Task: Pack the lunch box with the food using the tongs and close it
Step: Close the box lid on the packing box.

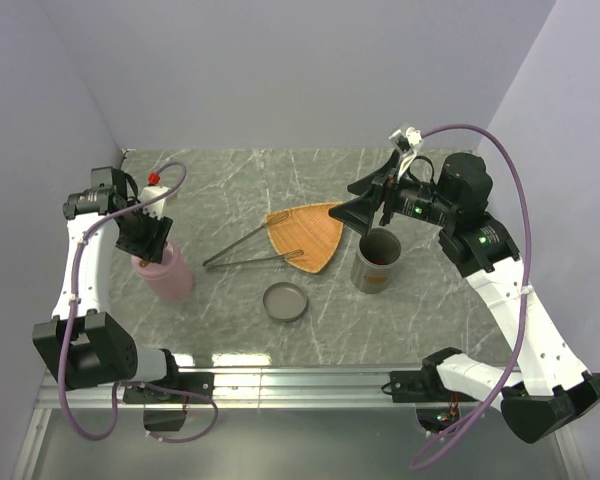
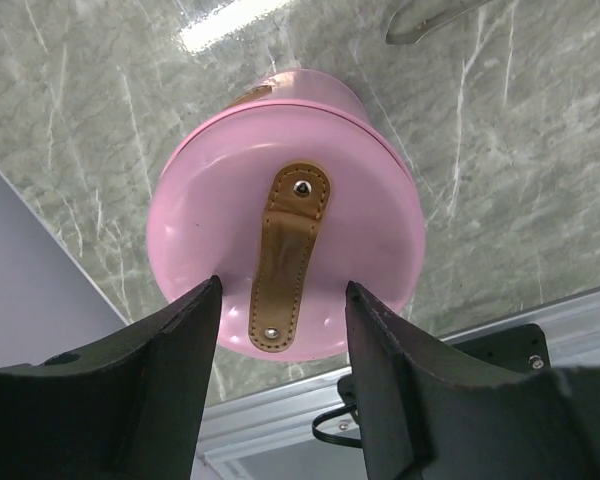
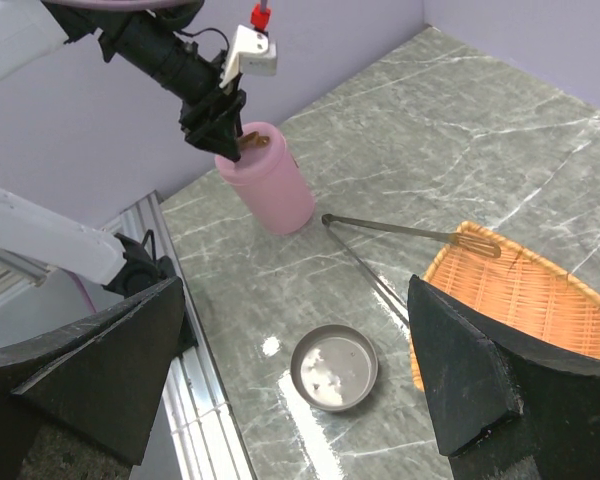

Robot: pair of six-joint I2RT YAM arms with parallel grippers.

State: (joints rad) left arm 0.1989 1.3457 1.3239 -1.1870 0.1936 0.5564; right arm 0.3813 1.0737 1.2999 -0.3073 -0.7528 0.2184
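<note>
The pink round lunch box (image 1: 165, 272) stands at the left with its lid on, a brown leather strap (image 2: 285, 255) across the top. My left gripper (image 2: 284, 283) hovers just over that lid, open, with a finger on each side of the strap and apart from it. The dark tongs (image 1: 250, 261) lie on the table, tips resting on the orange plate (image 1: 310, 238). No food shows on the plate. My right gripper (image 1: 365, 212) hangs open and empty above an open grey metal canister (image 1: 378, 262); I cannot tell what is in its dark inside.
A round grey metal lid (image 1: 285, 301) lies flat on the table in front of the plate, also seen in the right wrist view as the lid (image 3: 334, 367). Purple walls close in the left, back and right. A metal rail (image 1: 300, 378) runs along the near edge.
</note>
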